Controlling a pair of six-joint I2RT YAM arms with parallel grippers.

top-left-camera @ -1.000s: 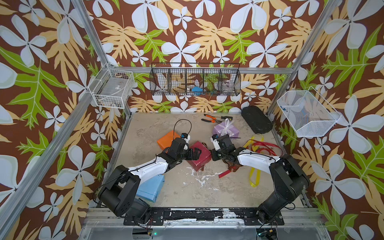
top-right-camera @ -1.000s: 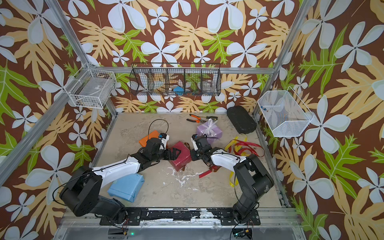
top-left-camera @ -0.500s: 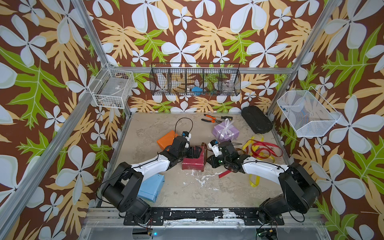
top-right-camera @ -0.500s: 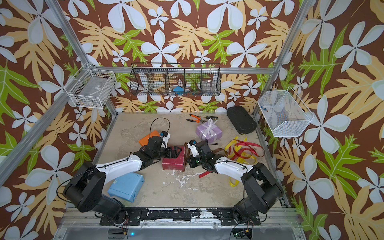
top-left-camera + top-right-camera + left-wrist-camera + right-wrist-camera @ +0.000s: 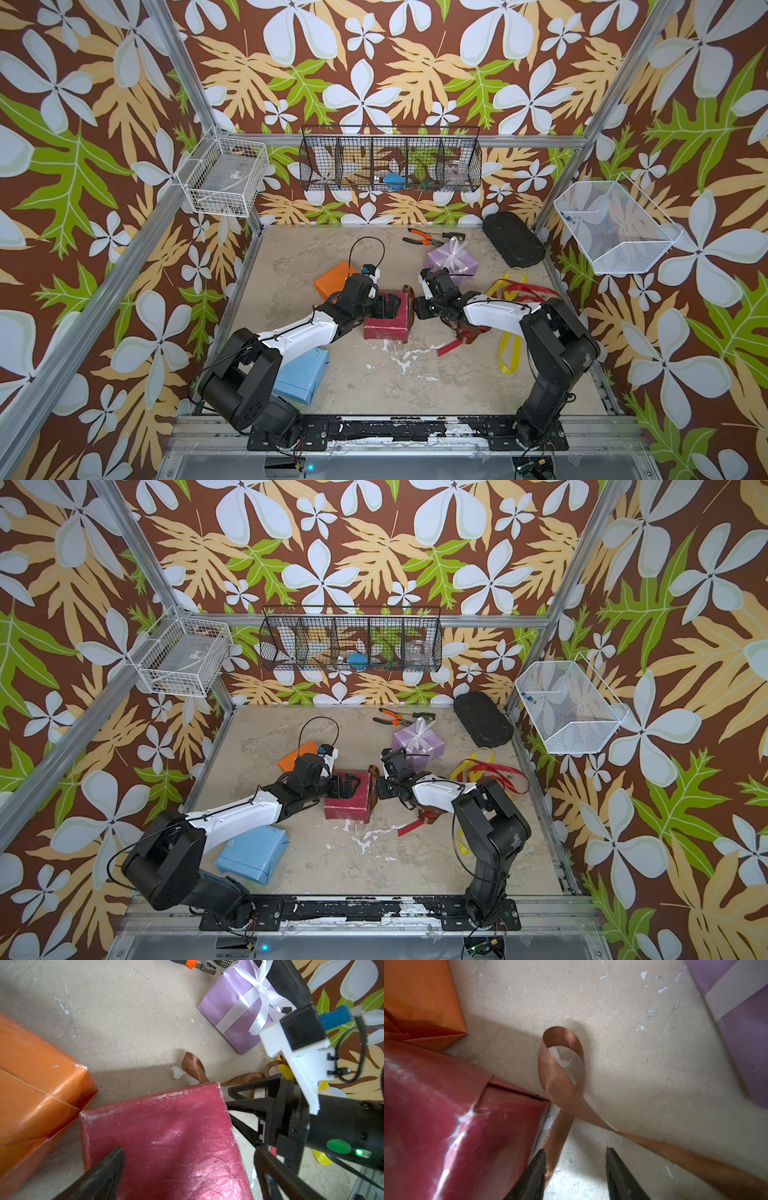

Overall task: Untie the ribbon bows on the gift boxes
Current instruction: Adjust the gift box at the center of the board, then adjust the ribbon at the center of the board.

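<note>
Dark red box (image 5: 386, 320) now sits flat at centre frame in both top views, no longer tipped up. Right gripper (image 5: 575, 1153) jaws have parted. The brown ribbon (image 5: 562, 1076) runs loose along one fingertip (image 5: 532, 1180) and loops toward upper centre of the right wrist view, not pinched. Left gripper (image 5: 187, 1151) is spread wide over the box's top, gripping nothing.

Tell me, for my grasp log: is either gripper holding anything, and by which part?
Nothing is held. The right gripper is open, the brown ribbon merely passing beside one finger; the left gripper is open over the dark red box.
</note>
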